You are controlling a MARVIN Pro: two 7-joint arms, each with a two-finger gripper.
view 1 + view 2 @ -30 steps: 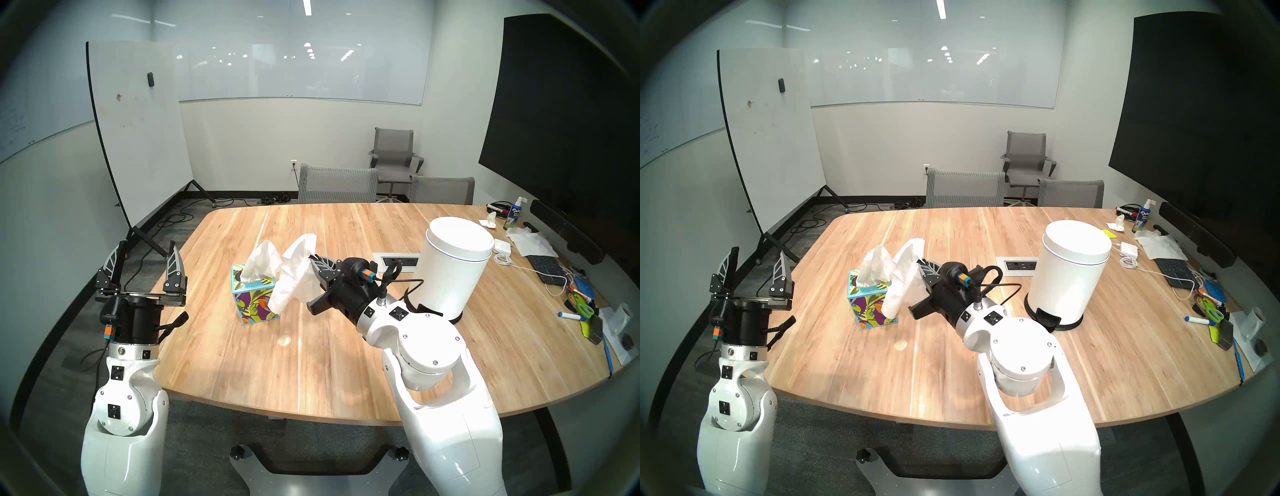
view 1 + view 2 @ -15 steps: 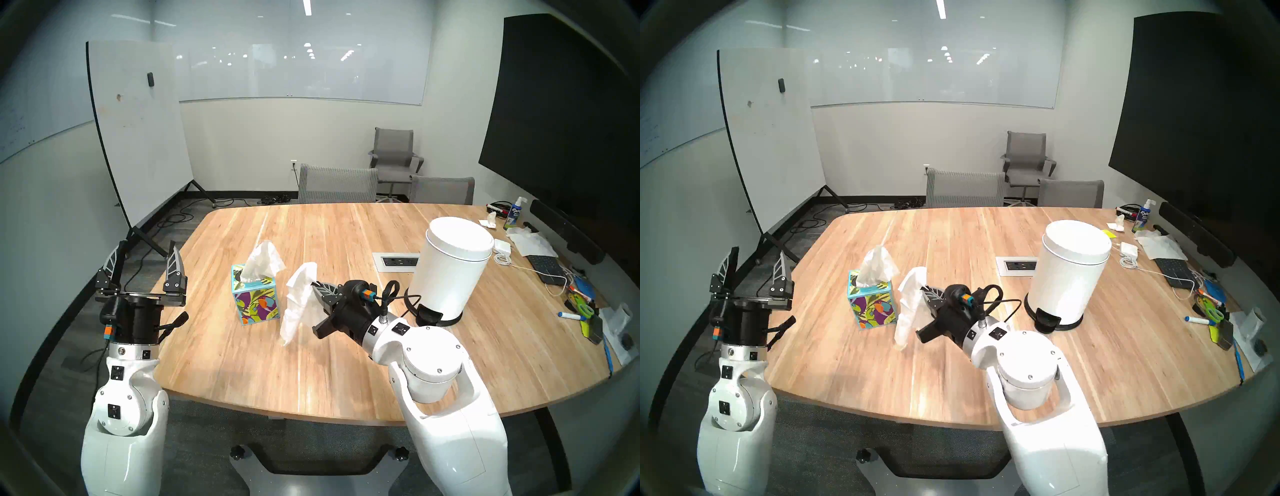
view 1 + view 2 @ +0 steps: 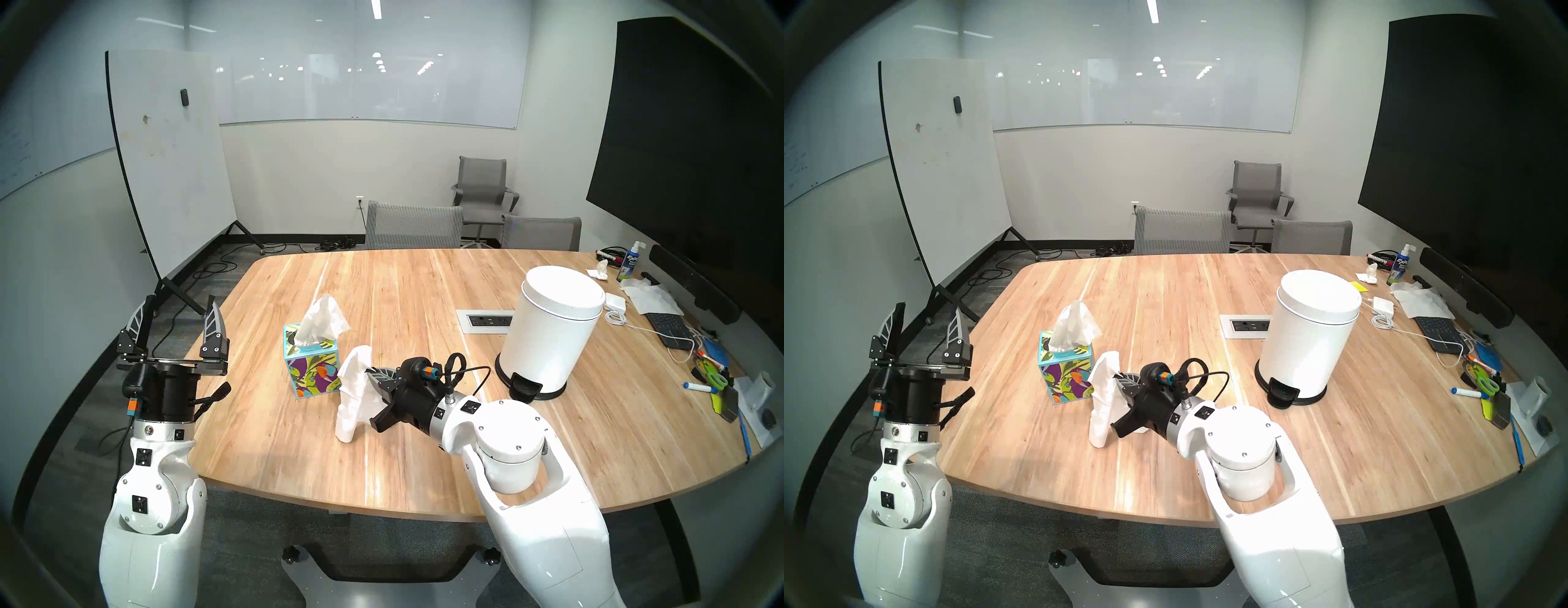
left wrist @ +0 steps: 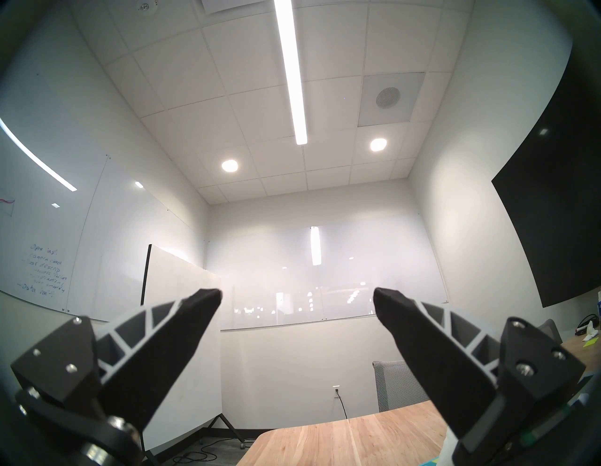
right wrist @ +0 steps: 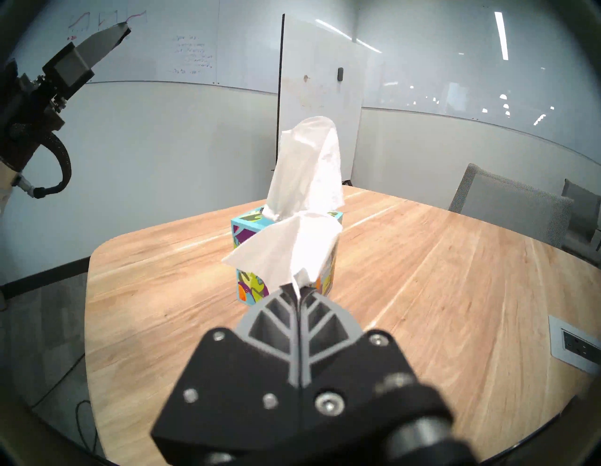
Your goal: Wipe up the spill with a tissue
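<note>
My right gripper (image 3: 370,373) is shut on a white tissue (image 3: 354,395), low over the wooden table (image 3: 424,467). The tissue hangs down and its lower end touches the wood in front of the colourful tissue box (image 3: 312,365). In the right wrist view the fingers (image 5: 286,309) pinch the tissue (image 5: 292,250) with the box (image 5: 244,227) behind it. The spill is hidden; no blot shows around the tissue. My left gripper (image 3: 180,305) stands open and empty, pointing up, off the table's left edge; in its wrist view it (image 4: 297,293) faces the ceiling.
A white pedal bin (image 3: 551,327) stands to the right of my right arm, with a power outlet plate (image 3: 485,320) beside it. Markers, scissors, cables and papers (image 3: 704,369) crowd the table's right edge. Grey chairs (image 3: 413,225) stand at the far side.
My right gripper carried the tissue down and toward me, away from the box. Its lower end now rests where a pale blot showed. The left arm has not moved.
</note>
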